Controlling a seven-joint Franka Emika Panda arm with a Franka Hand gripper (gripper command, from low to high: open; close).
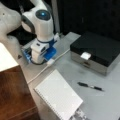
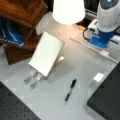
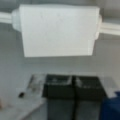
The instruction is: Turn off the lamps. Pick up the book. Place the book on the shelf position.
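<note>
The book [image 1: 58,97] has a plain white cover and leans tilted on a rack of thin metal bars [image 2: 32,80]; it also shows in a front view as the book [image 2: 47,53]. The dark reddish-brown wooden block [image 1: 13,96] stands beside it. A white lamp shade [image 2: 68,10] glows, with warm light on the table below. My gripper [image 3: 73,90] is shut, its two black fingers pressed together, right at a white switch box [image 3: 58,30] on a white cable. In a front view the gripper [image 1: 49,58] hangs low over that switch [image 1: 50,62], far from the book.
A black box with a grey base [image 1: 96,51] stands at a front view's right, with a white tag [image 1: 85,55] on it. A black pen [image 1: 90,86] lies between box and book. The white cable [image 2: 85,45] runs across the table. Blue items [image 2: 10,35] sit inside the wooden shelf.
</note>
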